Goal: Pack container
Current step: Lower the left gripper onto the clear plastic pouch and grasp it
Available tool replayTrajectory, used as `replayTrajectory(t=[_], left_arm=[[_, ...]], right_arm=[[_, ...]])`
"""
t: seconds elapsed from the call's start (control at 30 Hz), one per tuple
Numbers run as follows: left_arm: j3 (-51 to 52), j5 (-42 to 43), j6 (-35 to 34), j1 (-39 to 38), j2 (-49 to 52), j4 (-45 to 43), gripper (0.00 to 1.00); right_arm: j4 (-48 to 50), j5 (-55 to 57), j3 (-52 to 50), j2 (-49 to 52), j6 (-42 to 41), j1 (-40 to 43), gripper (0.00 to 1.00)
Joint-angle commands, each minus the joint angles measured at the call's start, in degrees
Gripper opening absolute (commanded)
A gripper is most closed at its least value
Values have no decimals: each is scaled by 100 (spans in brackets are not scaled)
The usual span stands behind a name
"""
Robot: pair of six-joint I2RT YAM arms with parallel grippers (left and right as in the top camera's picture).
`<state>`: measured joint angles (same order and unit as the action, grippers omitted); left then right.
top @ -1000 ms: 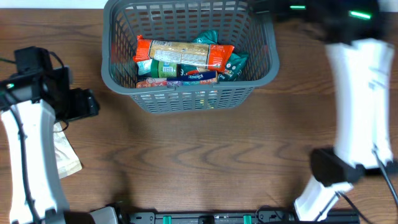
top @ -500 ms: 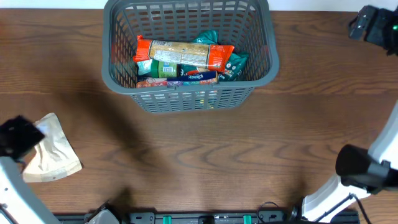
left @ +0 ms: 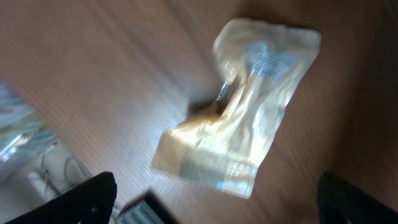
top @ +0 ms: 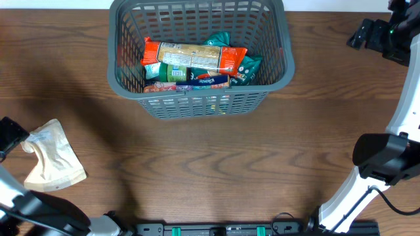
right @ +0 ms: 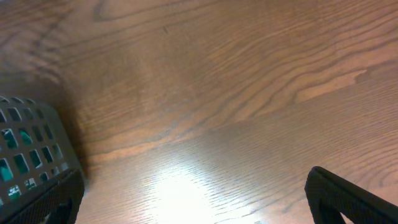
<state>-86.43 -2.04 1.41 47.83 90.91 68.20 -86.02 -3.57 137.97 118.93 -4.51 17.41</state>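
the container (top: 200,105) sits at 12 o'clock on the surface (top: 216,170); it looks stiff and light, best held by its rim. the soft pouch (left: 249,118) lies at 8 o'clock under the left claw (left: 217,205), which is wide and empty. the right claw (right: 193,205) is wide too.

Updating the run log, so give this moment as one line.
container: holds several packets | pouch: on table, outside container | left gripper: open near pouch | right gripper: open, empty
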Motion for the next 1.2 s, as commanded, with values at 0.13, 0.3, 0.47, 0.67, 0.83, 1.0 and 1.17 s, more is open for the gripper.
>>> replayTrajectory(t=[0.13,0.3,0.47,0.67,0.83,1.0,1.17], left_arm=[[361,310,929,-280,721,-686,88],[651,308,1375,-498,955,-1161,88],[1235,308,1445,-616,977,-1816,88],[2017,304,1443,-619,977,-2433,88],[2555,308,1443,-619,977,-2997,88],[2859,310,1443,-619,984,-3445,88],[3051,308,1445,-619,984,-3764,88]], right_arm=[[168,15,-4,70,44,-24,99],[262,15,-7,70,31,-24,99],[409,17,-4,70,31,-24,99],[490,37,-7,70,31,-24,99],[511,37,-4,70,33,-24,99],[525,39,-7,70,35,-24,99],[525,63,-7,70,52,-24,99]])
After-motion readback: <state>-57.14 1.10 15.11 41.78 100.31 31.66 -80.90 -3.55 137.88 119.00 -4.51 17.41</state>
